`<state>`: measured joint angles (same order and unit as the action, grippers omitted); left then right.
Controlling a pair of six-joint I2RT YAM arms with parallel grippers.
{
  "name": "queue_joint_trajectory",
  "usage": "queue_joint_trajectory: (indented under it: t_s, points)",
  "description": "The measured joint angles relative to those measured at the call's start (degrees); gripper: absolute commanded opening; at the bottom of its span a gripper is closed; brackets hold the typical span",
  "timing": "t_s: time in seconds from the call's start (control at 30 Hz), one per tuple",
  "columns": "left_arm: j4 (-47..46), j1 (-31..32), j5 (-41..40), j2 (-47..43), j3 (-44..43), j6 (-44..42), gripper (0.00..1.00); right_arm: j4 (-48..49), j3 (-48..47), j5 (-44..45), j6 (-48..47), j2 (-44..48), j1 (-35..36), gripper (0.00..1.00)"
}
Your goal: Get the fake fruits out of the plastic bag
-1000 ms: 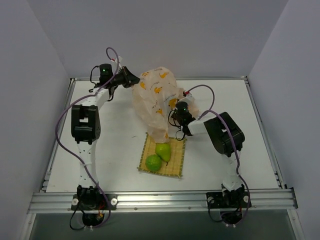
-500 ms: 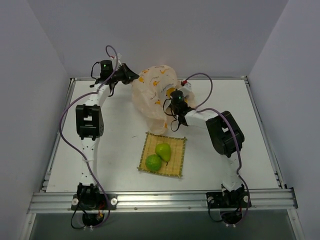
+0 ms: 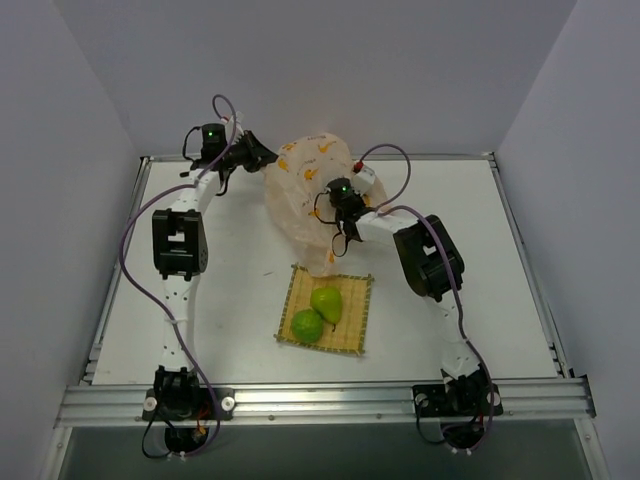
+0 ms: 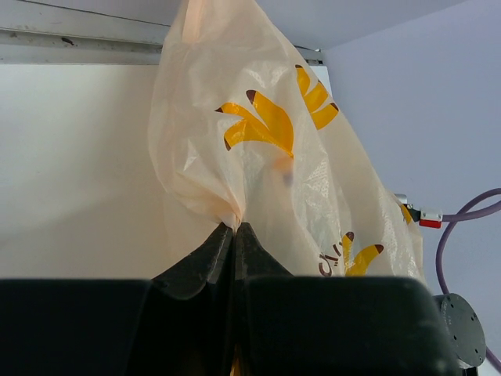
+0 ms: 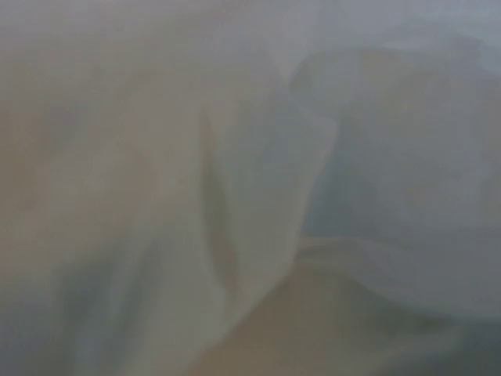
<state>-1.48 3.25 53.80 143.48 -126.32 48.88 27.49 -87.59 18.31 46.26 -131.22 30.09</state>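
The plastic bag (image 3: 308, 178) hangs bunched up at the back middle of the table, its lower tip just behind the yellow mat. My left gripper (image 3: 270, 160) is shut on a twisted fold at the bag's upper left; the left wrist view shows the gripper (image 4: 235, 228) pinching the bag (image 4: 258, 117). My right gripper (image 3: 329, 198) is pressed into the bag's right side, its fingers hidden. The right wrist view shows only blurred plastic (image 5: 235, 196). The green pear (image 3: 326, 303) and the round green lime (image 3: 306, 325) lie on the mat. The mango is hidden.
The square yellow woven mat (image 3: 355, 337) lies at the table's middle front. A raised metal rail (image 3: 430, 157) runs along the front edge, with grey walls behind and on both sides. Purple cables loop over both arms.
My right gripper moved back along the bag's side. The bag drew back off the mat. The left gripper kept its hold, almost still.
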Motion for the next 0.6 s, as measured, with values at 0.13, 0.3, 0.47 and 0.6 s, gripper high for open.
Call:
queue_joint_trajectory:
  t_s: [0.13, 0.3, 0.47, 0.6]
  points:
    - [0.02, -0.02, -0.04, 0.13, -0.46, -0.07, 0.02, -1.07, -3.34, 0.63, -0.61, -1.84, 0.00, 0.53]
    - [0.15, -0.28, -0.13, 0.13, -0.52, -0.37, 0.02, 1.09, -2.12, 0.90, -3.08, -1.73, 0.00, 0.19]
    - [-0.85, -0.68, -1.38, 0.24, -0.52, 0.87, 0.02, 5.70, 7.69, -1.99, -7.85, 3.91, -0.02, 0.19]
    - [-4.94, -1.01, -2.80, 1.29, -0.68, 4.02, 0.02, 5.79, 15.28, -5.33, -11.72, 12.28, -0.02, 0.19]
